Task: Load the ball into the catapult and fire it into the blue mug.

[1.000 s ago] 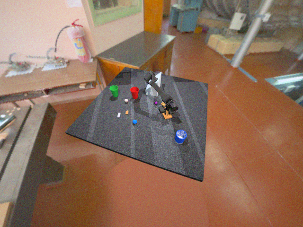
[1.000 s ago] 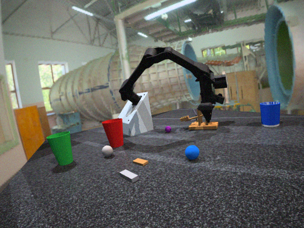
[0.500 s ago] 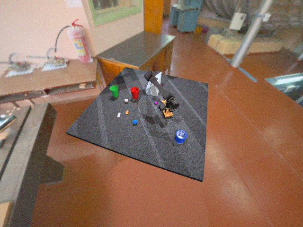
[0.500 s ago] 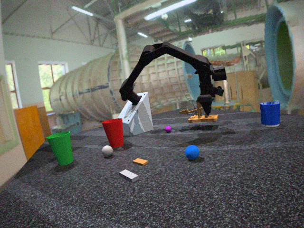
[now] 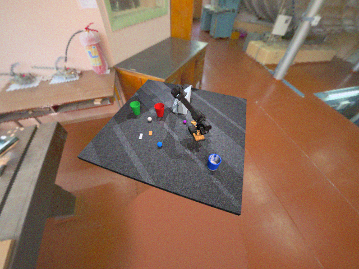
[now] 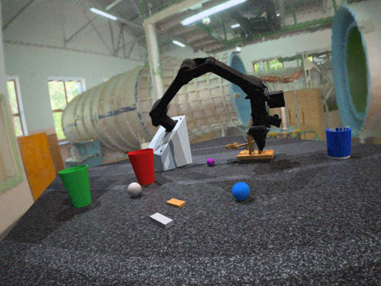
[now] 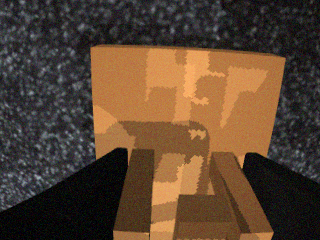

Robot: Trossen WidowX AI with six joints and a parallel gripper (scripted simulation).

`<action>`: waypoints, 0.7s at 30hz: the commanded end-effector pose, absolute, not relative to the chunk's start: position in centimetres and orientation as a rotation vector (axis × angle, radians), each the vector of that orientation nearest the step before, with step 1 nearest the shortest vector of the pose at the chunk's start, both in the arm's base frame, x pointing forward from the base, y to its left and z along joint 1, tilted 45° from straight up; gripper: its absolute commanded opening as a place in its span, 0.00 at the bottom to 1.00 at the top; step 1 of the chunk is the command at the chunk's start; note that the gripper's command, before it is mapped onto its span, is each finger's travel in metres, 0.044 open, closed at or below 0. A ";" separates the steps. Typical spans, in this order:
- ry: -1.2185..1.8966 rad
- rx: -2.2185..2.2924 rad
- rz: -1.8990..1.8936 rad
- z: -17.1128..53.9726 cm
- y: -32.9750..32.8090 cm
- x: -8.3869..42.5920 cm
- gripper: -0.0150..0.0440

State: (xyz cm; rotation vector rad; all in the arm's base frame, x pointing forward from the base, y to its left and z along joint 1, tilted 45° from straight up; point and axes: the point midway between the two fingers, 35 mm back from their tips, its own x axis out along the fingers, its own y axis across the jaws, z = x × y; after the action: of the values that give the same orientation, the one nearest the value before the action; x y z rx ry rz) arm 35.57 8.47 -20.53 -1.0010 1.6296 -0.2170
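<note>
The orange wooden catapult (image 5: pixel 199 137) (image 6: pixel 241 157) (image 7: pixel 185 75) stands on the dark table, its throwing arm pointing towards the robot base side. My gripper (image 6: pixel 261 148) (image 7: pixel 186 162) is low over its base, shut on the catapult's two uprights, one black finger against each outer side. The catapult's cup (image 6: pixel 231 145) shows no ball that I can make out. A purple ball (image 5: pixel 184 121) (image 6: pixel 210 161) lies near the cup end. A larger blue ball (image 5: pixel 159 144) (image 6: pixel 240 190) and a white ball (image 5: pixel 149 119) (image 6: pixel 134 189) lie farther off. The blue mug (image 5: pixel 213 163) (image 6: pixel 338 144) stands upright beyond the catapult's base end.
A red cup (image 5: pixel 159 110) (image 6: pixel 143 166) and a green cup (image 5: pixel 135 107) (image 6: pixel 76 186) stand upright near the white arm mount (image 6: pixel 181 148). A small orange block (image 5: pixel 150 133) (image 6: pixel 176 202) and a white block (image 5: pixel 140 135) (image 6: pixel 161 219) lie flat on the table.
</note>
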 end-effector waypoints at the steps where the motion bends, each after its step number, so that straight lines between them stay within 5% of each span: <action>1: 1.617 -1.012 -0.210 -20.7 8.5 35.7 0.25; 13: 1.630 -1.003 -0.217 -21.3 7.7 35.6 0.25; 21: 1.630 -1.003 -0.217 -21.3 7.7 35.6 0.61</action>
State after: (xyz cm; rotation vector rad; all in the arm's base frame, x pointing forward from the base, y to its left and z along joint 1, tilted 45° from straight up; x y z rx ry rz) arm 35.53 7.52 -21.45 -1.0043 1.6319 -0.2180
